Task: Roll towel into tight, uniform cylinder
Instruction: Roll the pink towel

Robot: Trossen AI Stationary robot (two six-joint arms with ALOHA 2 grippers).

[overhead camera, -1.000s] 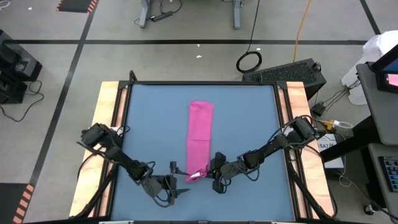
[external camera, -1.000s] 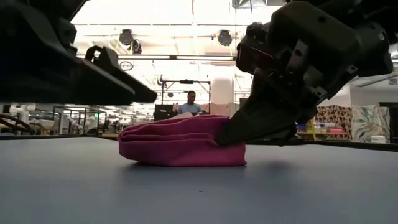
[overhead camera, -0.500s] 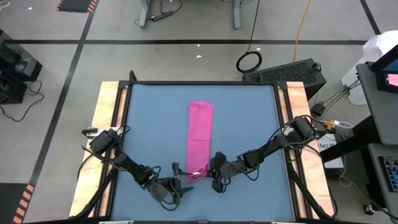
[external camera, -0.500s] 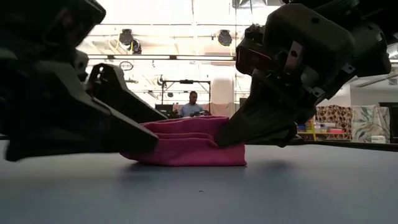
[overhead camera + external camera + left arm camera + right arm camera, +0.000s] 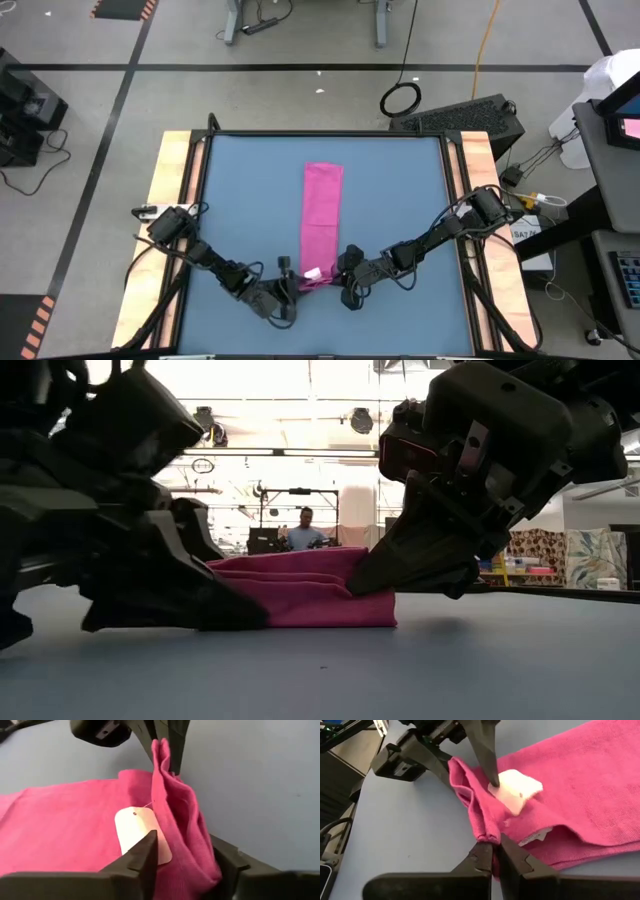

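The magenta-pink towel (image 5: 322,210) lies as a long, narrow folded strip down the middle of the blue table, running from far to near. Its near end is gathered into a raised fold (image 5: 172,795), beside a white tag (image 5: 142,832). My right gripper (image 5: 333,275) is shut on the right end of that fold. My left gripper (image 5: 290,288) has come in from the left, and its fingers are closed in around the fold's left end. No rolled cylinder shows. My left gripper has the left end of the raised fold (image 5: 200,855) between its two fingers; the bunched cloth, several layers, fills the gap. The fingers come low and slanting from the table's left. One fingertip (image 5: 489,772) rests at the white tag. The strip beyond lies flat. My right gripper pinches the right end of the same fold (image 5: 487,839) between its shut fingers, several layers of cloth. The fingers come low and slanting from the table's right. The fold stands up a little off the table while the remaining towel lies flat.
Wooden rails (image 5: 175,200) run along the table's left and right sides. Bare blue tabletop (image 5: 240,200) lies on both sides of the strip. In the low view a person (image 5: 305,520) sits far off in the room beyond the table.
My left gripper has moved toward the table's right, up to the towel's near end, and its fingers have drawn together around the raised fold. My right gripper has kept its hold, and the towel has stayed in place.
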